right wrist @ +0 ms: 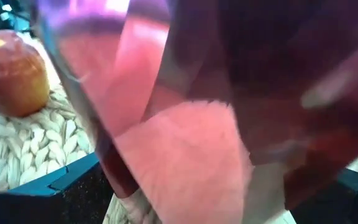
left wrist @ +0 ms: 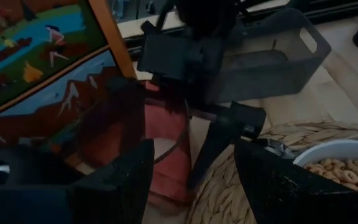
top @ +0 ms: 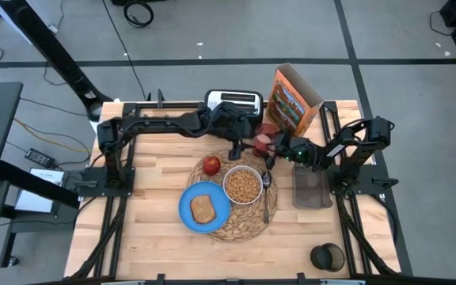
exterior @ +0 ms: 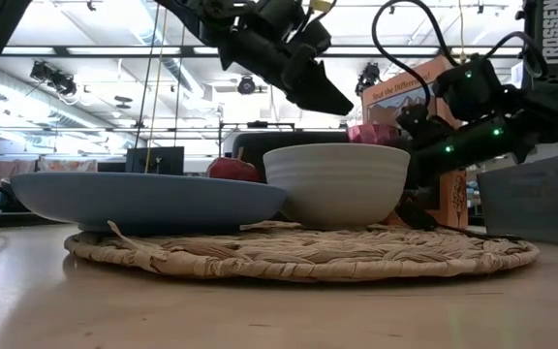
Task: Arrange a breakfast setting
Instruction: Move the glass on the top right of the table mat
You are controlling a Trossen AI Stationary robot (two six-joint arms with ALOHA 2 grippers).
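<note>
Standing on wood table (top: 153, 190); cables (top: 137, 12) on grey floor behind.

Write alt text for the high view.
Overhead, a straw placemat holds a blue plate with toast, a cereal bowl, an apple and a spoon; both grippers meet at a pink cup beyond it.

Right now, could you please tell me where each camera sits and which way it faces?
High view: above the table, looking straight down; both arms show, placemat central.
Low view: at table-top height, looking level across; blue plate, white bowl, arms entering from above.
Left wrist view: on the left arm, looking past its own fingers at the pink cup.
Right wrist view: on the right arm, cup filling it.
Shared: both wrist views show the cup.
</note>
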